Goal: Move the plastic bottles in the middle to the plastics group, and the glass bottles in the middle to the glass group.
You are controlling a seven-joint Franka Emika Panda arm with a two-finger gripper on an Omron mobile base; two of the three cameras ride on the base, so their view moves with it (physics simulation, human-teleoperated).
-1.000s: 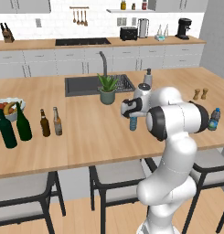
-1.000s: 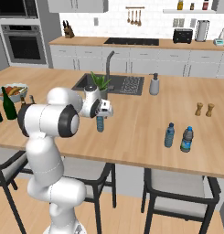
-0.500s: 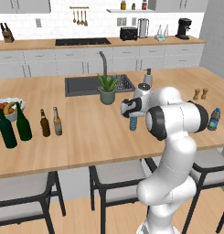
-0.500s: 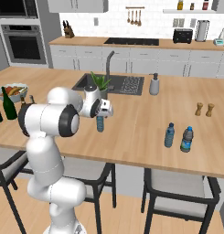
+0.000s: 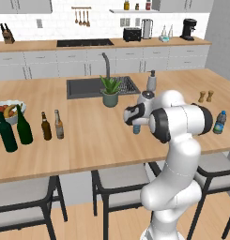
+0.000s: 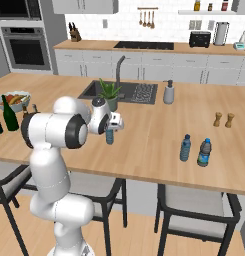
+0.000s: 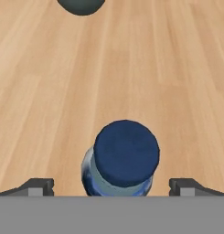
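Note:
The small light-blue plastic bottle (image 7: 125, 160) with a dark cap stands upright in the middle of the wooden island (image 5: 97, 140); it is also the bottle (image 5: 136, 128) under the hand and the bottle (image 6: 110, 136) in the right base view. My gripper (image 7: 112, 185) hovers directly over it, open, one fingertip (image 7: 38, 185) on each side and clear of the cap. The gripper (image 5: 134, 115) (image 6: 114, 123) points down. Two brown beer bottles (image 5: 46, 126) (image 5: 58, 124) stand at left beside two green wine bottles (image 5: 7, 132) (image 5: 24, 125). Two blue plastic bottles (image 6: 185, 148) (image 6: 204, 152) stand at right.
A potted plant (image 5: 110, 91) and a sink (image 5: 86, 86) lie just behind the gripper. A soap dispenser (image 5: 151, 80), salt and pepper shakers (image 5: 205, 96) and a fruit bowl (image 5: 8, 108) also stand on the island. Stools (image 5: 121, 180) line its near edge.

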